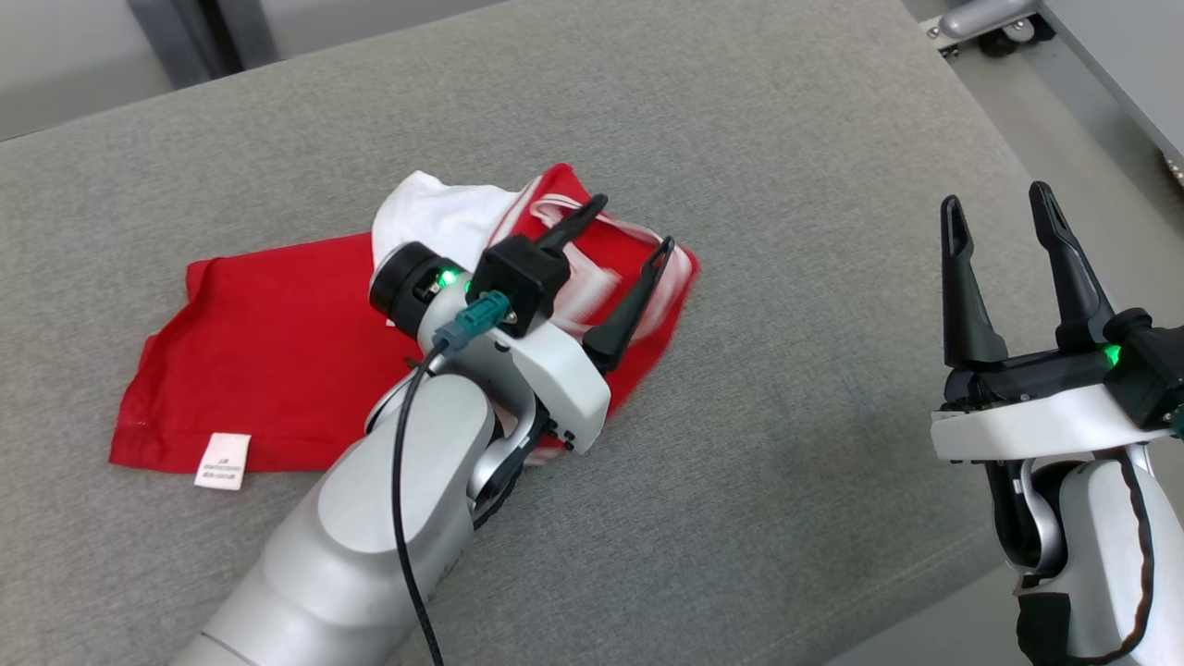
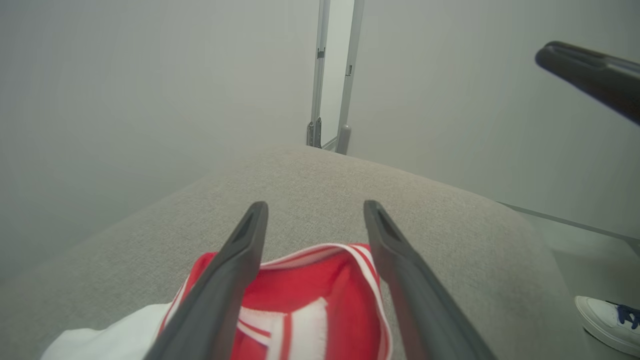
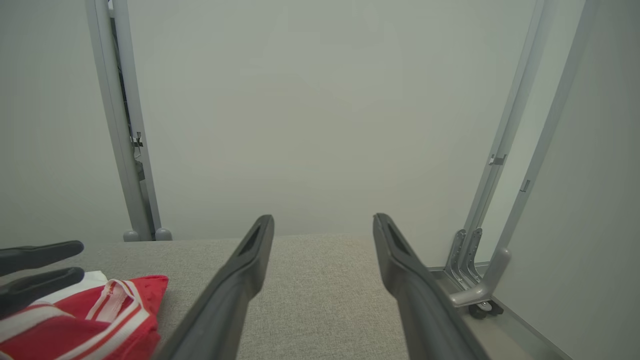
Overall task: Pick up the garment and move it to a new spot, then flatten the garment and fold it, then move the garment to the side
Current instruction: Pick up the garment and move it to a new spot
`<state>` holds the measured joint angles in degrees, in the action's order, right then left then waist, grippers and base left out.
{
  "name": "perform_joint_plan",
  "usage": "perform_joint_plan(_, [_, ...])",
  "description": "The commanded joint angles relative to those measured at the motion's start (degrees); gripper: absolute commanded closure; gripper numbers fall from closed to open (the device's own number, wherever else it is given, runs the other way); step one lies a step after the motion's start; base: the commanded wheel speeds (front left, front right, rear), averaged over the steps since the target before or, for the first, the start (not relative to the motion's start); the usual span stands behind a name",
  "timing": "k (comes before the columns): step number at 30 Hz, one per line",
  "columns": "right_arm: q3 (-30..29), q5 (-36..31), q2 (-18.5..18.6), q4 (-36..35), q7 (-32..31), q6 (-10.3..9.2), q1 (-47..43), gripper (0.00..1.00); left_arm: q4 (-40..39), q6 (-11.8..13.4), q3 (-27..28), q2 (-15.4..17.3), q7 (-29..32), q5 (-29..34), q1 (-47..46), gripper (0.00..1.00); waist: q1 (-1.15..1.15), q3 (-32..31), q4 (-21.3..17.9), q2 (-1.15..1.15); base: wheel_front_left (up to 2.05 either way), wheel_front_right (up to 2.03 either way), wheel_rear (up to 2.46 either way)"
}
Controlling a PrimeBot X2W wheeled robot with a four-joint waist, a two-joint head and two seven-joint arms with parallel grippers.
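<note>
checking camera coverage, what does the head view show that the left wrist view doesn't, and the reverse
Head view: the white care label and the flat red body of the garment. Left wrist view: a white shoe with dark laces on the floor. Both: the garment's striped end under the open left gripper, on the grey cushion.

the head camera looks forward and down from high above the grey cushion (image 1: 740,139), taking in most of the red garment (image 1: 268,361). the left wrist camera sits low and very near the garment's striped end, facing along the cushion toward the pale wall (image 3: 320,100). the right wrist camera sits off to the side, facing that wall too; all three views share the striped end.
</note>
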<state>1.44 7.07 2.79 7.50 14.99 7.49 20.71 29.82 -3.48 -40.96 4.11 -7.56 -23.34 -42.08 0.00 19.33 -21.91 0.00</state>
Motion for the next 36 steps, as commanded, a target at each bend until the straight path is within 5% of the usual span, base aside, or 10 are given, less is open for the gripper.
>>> perform_joint_plan(1, [-0.32,-0.13,0.21,-0.16,0.41,0.01,0.17,0.00,0.47,-0.15,0.35,-0.15,-1.48,-0.58,-1.48,0.00,0.00,-0.49,1.05,0.00,0.00,0.00,0.00])
perform_joint_plan(8, [-0.15,-1.47,0.24,-0.10,0.41,0.01,-0.28,0.00,0.31,1.01,3.63,0.18,-6.47,-2.28,-1.69,0.00,0.00,-3.34,6.05,0.00,0.00,0.00,0.00])
perform_joint_plan(14, [0.95,-3.21,0.26,-0.22,0.41,0.01,-1.62,0.00,-3.53,3.98,9.34,3.86,-7.57,-1.57,2.25,0.00,0.00,-6.48,11.70,0.00,0.00,0.00,0.00])
perform_joint_plan(24, [3.39,-5.28,0.30,1.35,0.39,0.01,-4.59,0.00,-14.79,7.72,21.64,8.37,-7.57,1.74,19.72,0.00,0.00,-10.76,19.21,0.00,0.00,0.00,0.00])
perform_joint_plan(29, [4.10,-5.18,0.31,1.97,-0.18,0.01,-6.61,0.00,-18.11,8.07,27.00,7.11,-7.58,3.62,29.64,0.00,0.00,-12.33,21.75,0.00,0.00,0.00,0.00])
perform_joint_plan(36, [5.14,-5.29,0.30,2.72,-0.56,0.01,-8.55,0.00,-22.38,6.74,33.70,1.35,-7.59,6.85,37.48,0.00,0.00,-13.65,23.40,0.00,0.00,0.00,0.00])
